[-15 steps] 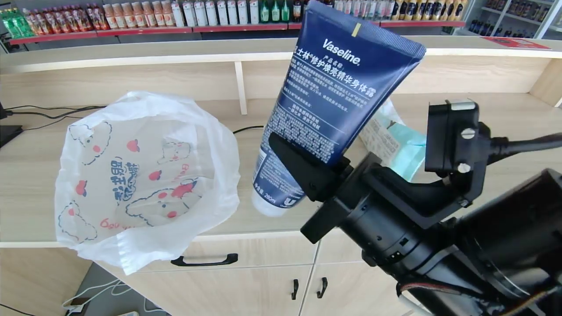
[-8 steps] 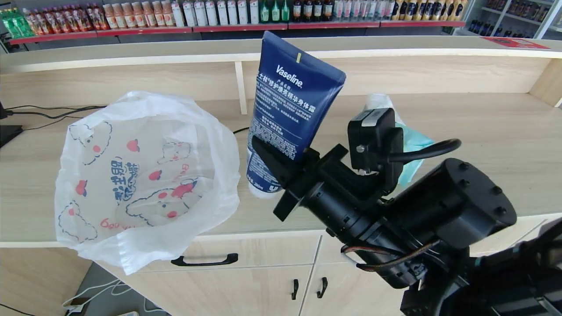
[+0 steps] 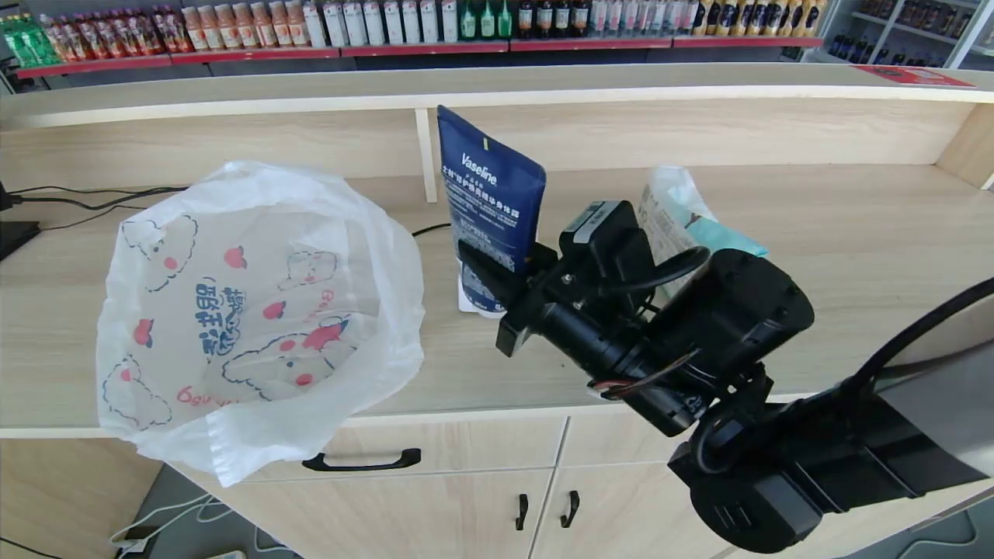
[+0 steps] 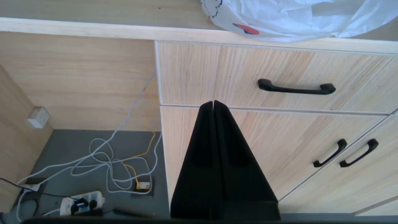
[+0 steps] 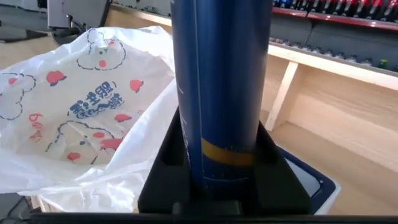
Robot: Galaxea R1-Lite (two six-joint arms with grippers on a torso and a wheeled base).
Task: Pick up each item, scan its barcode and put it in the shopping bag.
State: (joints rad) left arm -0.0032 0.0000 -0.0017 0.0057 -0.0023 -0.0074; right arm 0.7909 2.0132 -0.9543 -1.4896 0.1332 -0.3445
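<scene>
1. Shop background in the head view: shelves of bottles [image 3: 388, 23] along the back wall, with a light wood desk [image 3: 854, 233] in front and a raised ledge behind it.
2. Head view: white shopping bag [image 3: 256, 310] with cartoon print sits open on the left part of the desk, its lower edge hanging over the front.
3. Head view: blue lotion tube [image 3: 489, 202] stands about upright, white cap down, just right of the bag and not in it. Cannot tell if the cap touches the desk.
4. Head view: right jaws pinch the tube low down, near the cap, with the arm coming in from the right.
5. Head view: teal packet [image 3: 683, 225] in clear wrap lies on the desk behind the right arm, partly hidden.
6. Head view: black drawer handle [image 3: 361, 462] on the cabinet front below the bag.
7. Left wrist view: left jaws are pressed together with nothing between them, in front of the cabinet, slightly above desk level.
8. Left wrist view: bag edge [image 4: 292, 15] hangs over the desk, a drawer handle [image 4: 296, 88] sits beneath it, and cables [image 4: 106, 168] and a power strip [image 4: 84, 200] lie on the floor.
9. Right wrist view: the tube [image 5: 221, 81] is clamped between the right jaws, a yellow band just above the grip.
10. Right wrist view: the bag [image 5: 81, 112] lies open beside the tube, near it.
</scene>
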